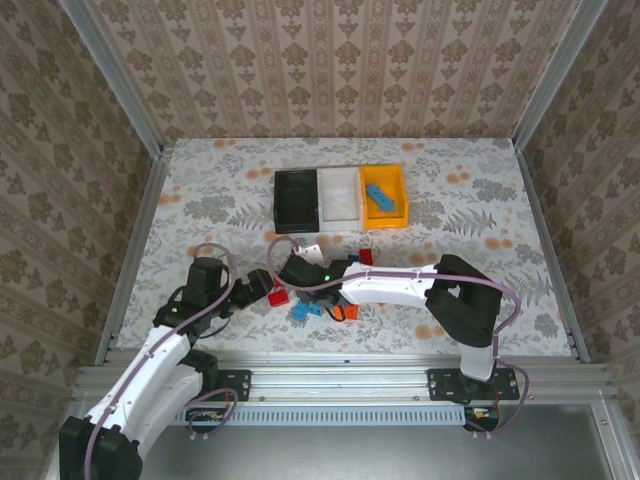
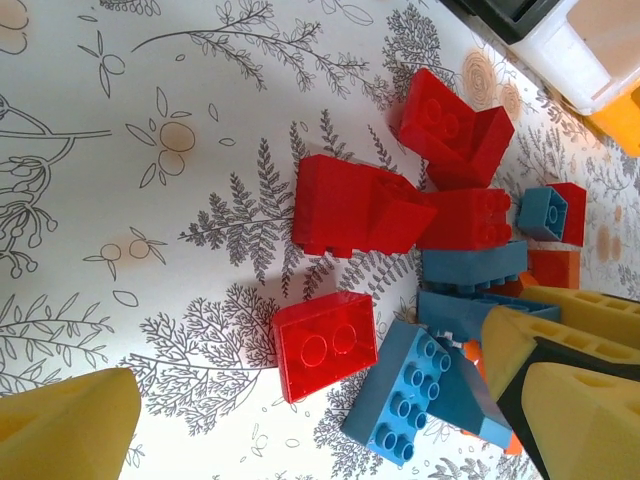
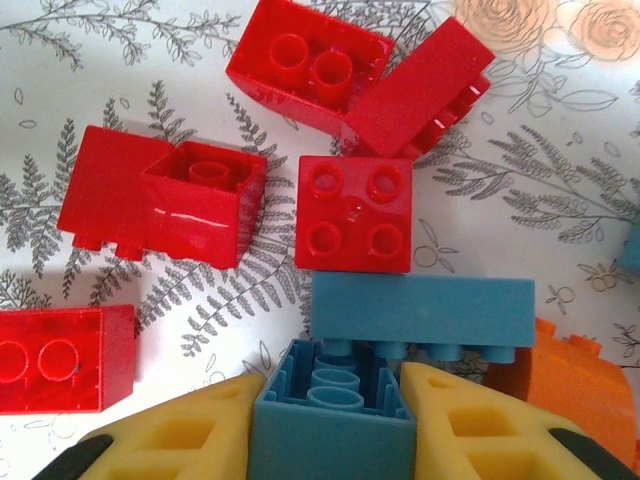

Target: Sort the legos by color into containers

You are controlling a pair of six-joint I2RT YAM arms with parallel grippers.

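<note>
the right gripper (image 3: 333, 388) pinches a blue brick (image 3: 333, 440) in the middle of the pile, with a yellow finger (image 3: 240, 400) flat against each side wall. the brick lies hollow side toward the wrist camera. its smooth walls look like the only faces that offer a square hold, which likely explains the side-on grip. a long blue brick (image 3: 420, 312) touches it just behind. a red brick (image 3: 353, 213) sits beyond that, and an orange brick (image 3: 570, 390) lies beside the right finger. a straight lift should clear them, though the long one may get dragged along. the left gripper (image 2: 330, 410) hangs spread wide over the same pile, holding nothing, probably waiting its turn. the bins sit well apart from the pile, farther across the table (image 1: 480, 220): black bin (image 1: 297, 197), white bin (image 1: 340, 195), orange bin (image 1: 388, 216). a blue piece (image 1: 377, 194) already lies in the orange bin, so the pinched brick likely belongs there too.
</note>
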